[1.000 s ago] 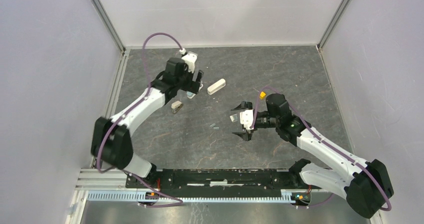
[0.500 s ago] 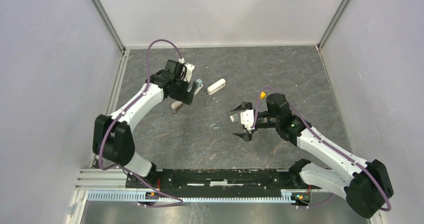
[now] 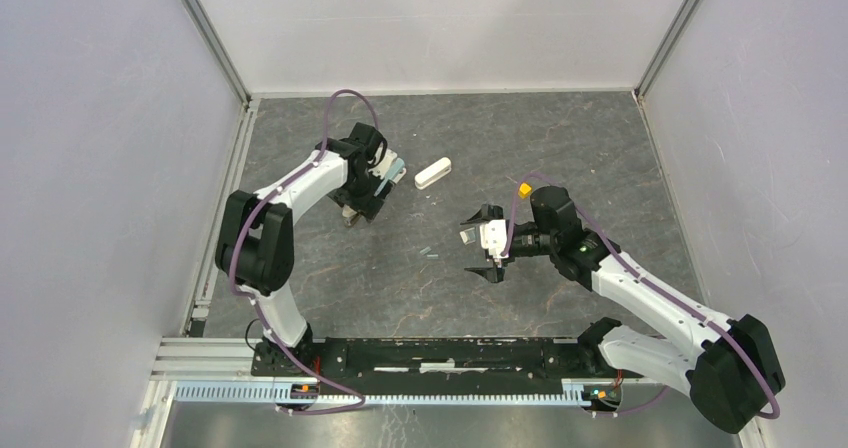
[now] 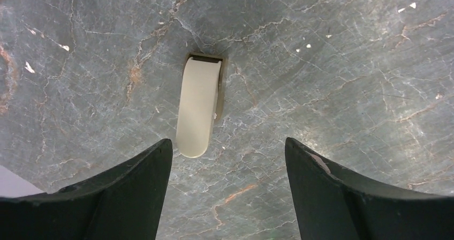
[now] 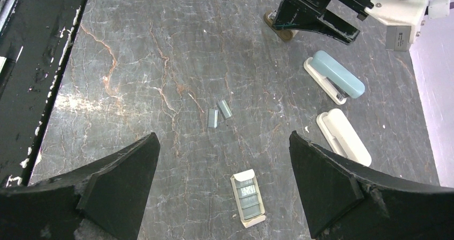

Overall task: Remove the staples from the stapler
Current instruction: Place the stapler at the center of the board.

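Two short silvery staples strips point(image 5: 213, 118) lie loose on the grey table point(image 3: 560, 138), seen small in the top view as staples point(image 3: 430, 254). A beige stapler point(image 4: 199, 106) lies flat just ahead of my left gripper point(image 4: 227, 143), which is open with nothing between its fingers. From above, the left gripper point(image 3: 365, 196) hovers over the beige stapler point(image 3: 351, 214). A teal stapler point(image 5: 337, 79) and a white stapler point(image 5: 342, 135) lie beyond it. My right gripper point(image 5: 224, 137) is open and empty, above the table, the staples ahead of it.
A small clear box of staples point(image 5: 248, 197) lies between the right fingers' lines of sight. White enclosure walls ring the table, with a metal rail point(image 3: 225, 168) along the left edge. The arm bases' black bar point(image 3: 430, 353) runs along the near edge.
My left gripper has moved away from the teal stapler, toward the near side, to stand over the beige stapler, its jaws narrowing a little. The right arm has not moved.
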Controlling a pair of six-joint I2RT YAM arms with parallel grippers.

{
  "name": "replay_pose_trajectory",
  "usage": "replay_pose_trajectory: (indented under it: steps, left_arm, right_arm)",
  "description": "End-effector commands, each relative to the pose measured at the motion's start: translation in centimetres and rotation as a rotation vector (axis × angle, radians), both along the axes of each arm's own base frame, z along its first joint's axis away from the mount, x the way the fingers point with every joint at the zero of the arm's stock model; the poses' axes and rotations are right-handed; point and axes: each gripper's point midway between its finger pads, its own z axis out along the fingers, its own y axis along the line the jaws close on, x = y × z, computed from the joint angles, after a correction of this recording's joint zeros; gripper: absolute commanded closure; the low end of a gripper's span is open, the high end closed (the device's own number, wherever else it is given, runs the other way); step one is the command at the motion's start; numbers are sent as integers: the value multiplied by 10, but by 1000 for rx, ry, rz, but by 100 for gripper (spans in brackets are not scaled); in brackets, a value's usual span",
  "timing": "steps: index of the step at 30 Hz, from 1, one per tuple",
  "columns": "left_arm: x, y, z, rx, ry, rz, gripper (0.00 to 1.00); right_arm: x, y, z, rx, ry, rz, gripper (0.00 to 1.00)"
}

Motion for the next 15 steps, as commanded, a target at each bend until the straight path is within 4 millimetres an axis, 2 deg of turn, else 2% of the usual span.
replay_pose_trajectory:
  steps: [1, 8, 15]
  left_arm:
    - [18, 3, 8, 41, -25, -43, 18]
    - [29, 4, -5, 82, 26, -40, 26]
    - [29, 11, -9, 63, 42, -17, 35]
  right_arm:
    - [1, 3, 9, 17, -17, 22, 2]
    - [-1, 3, 10, 19, -21, 28, 2]
    - [-2, 3, 5, 13, -1, 41, 2]
